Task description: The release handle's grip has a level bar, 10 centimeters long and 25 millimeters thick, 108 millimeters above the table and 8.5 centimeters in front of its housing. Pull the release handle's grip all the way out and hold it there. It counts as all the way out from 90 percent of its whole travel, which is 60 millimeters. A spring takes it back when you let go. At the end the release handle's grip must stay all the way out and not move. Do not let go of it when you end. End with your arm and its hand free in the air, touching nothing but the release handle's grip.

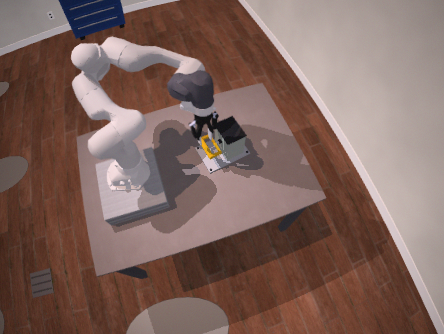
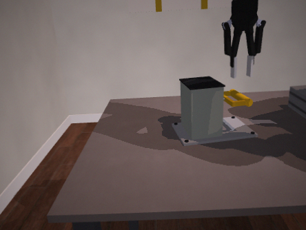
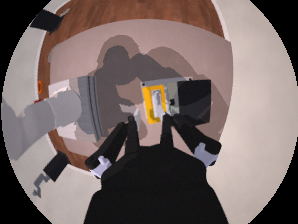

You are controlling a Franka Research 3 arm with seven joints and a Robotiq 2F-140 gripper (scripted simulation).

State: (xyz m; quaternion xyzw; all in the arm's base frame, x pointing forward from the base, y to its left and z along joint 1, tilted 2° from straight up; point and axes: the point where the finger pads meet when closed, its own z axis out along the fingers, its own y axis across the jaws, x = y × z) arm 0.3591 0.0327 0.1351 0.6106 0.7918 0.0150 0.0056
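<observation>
The release handle's yellow grip (image 1: 210, 146) (image 2: 238, 98) (image 3: 150, 103) sticks out level from the front of a grey housing (image 1: 231, 131) (image 2: 201, 110) (image 3: 193, 99) with a black top. The housing stands on a small grey base plate (image 1: 215, 165) (image 2: 220, 138) in the middle of the table. My gripper (image 1: 204, 125) (image 2: 240, 71) (image 3: 149, 111) points straight down and hangs well above the grip, touching nothing. Its fingers stand partly apart with nothing between them.
The arm's grey mounting block (image 1: 125, 200) (image 2: 298, 98) sits on the table (image 1: 225, 210) (image 2: 155, 179) at the side the grip faces. A blue cabinet (image 1: 92, 15) stands on the floor far behind. A wall runs close along the table's other side.
</observation>
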